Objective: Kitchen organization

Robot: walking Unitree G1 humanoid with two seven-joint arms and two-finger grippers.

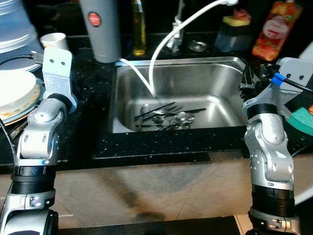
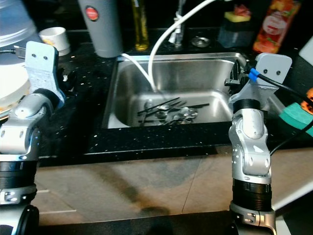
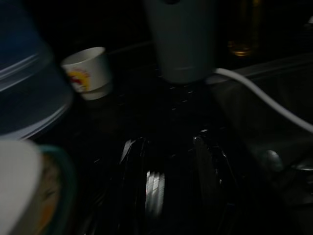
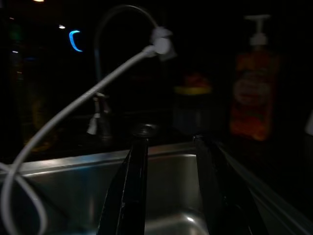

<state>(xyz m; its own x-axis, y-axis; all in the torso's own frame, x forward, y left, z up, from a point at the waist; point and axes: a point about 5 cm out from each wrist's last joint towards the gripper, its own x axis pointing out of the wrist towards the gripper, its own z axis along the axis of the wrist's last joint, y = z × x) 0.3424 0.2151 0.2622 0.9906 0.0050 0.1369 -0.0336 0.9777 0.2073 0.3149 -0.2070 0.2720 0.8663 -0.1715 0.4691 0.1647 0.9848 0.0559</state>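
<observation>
A steel sink [image 1: 225, 62] is set into the black counter straight ahead. Several spoons and black chopsticks [image 1: 166, 116] lie jumbled on its floor. A white hose [image 1: 161, 44] curves from the tap down into the basin. My left gripper [image 3: 168, 156] hovers open over the dark counter left of the sink, with nothing between its fingers. My right gripper [image 4: 171, 161] is open at the sink's right rim, pointing across the basin toward the tap, also holding nothing.
A grey flask [image 1: 100, 29] and an oil bottle [image 1: 139, 29] stand behind the sink's left corner. A paper cup [image 3: 88, 73] and stacked plates [image 1: 17, 95] sit at the left. An orange soap bottle [image 1: 276, 29] and a teal sponge [image 1: 301, 120] are at the right.
</observation>
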